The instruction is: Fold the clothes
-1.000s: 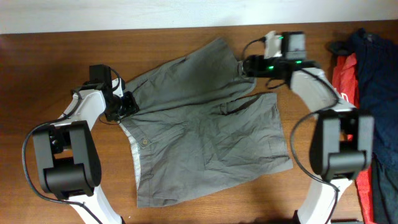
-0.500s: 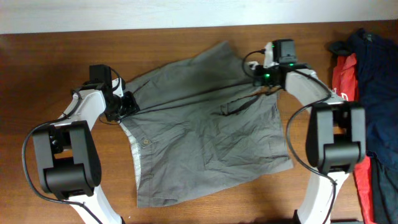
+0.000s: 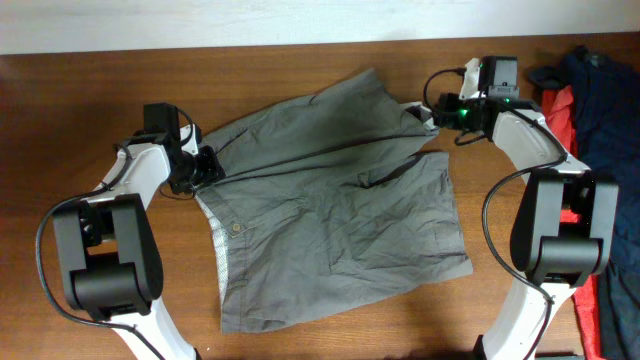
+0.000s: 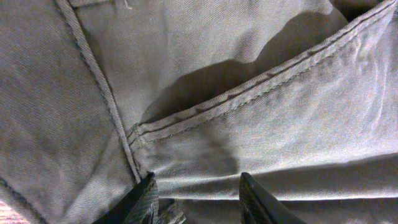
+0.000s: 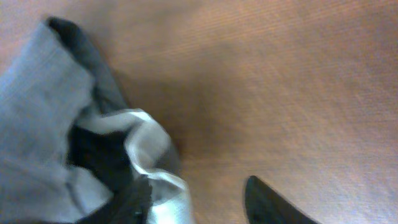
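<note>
My white-shelled left arm [image 3: 135, 178] and right arm [image 3: 528, 140]: black joints, black cables, green lights on right; black-fingered left hand [image 4: 196, 196].

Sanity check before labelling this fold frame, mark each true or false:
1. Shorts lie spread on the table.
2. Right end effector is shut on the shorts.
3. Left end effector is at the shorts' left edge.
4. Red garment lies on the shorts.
1. Shorts lie spread on the table. True.
2. Right end effector is shut on the shorts. False: its jaws stand apart with bare table between them, and a cloth edge lies beside one jaw.
3. Left end effector is at the shorts' left edge. True.
4. Red garment lies on the shorts. False: it lies at the table's right edge, apart from the shorts.
</note>
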